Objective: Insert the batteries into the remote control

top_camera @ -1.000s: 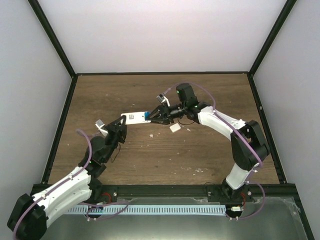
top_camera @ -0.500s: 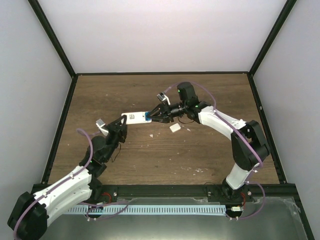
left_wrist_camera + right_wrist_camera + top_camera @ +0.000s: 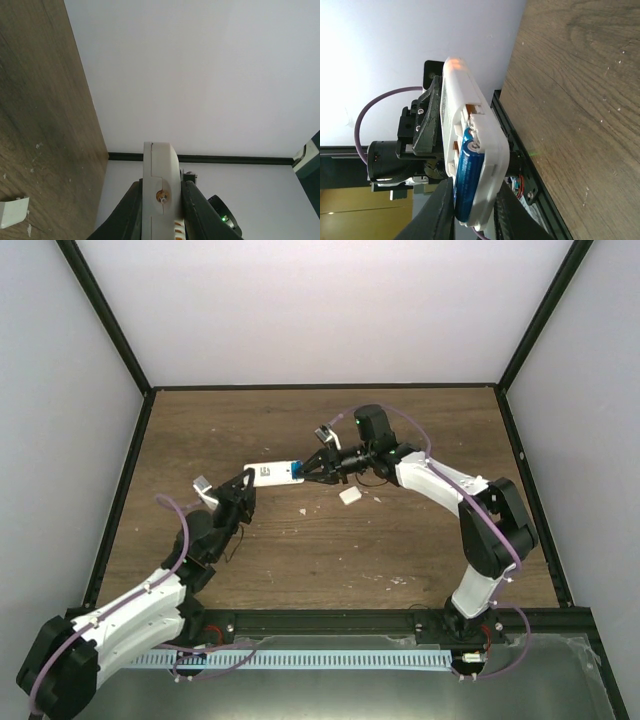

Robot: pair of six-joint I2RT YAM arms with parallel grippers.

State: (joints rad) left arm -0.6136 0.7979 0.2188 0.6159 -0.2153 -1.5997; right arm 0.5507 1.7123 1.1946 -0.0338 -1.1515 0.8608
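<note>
My left hand (image 3: 243, 492) is clamped on one end of the remote control (image 3: 270, 473), holding it up off the surface (image 3: 400, 550) near the middle. My right hand (image 3: 310, 470) is at the other end. Its fingers (image 3: 436, 212) straddle the open compartment, where two blue batteries lie side by side. I cannot tell from the wrist view whether those fingers pinch the batteries or only flank the casing. To do this well, I should hold the left grip steady, press the batteries flat along their length until they seat fully, and avoid twisting the remote control. I see both batteries.
</note>
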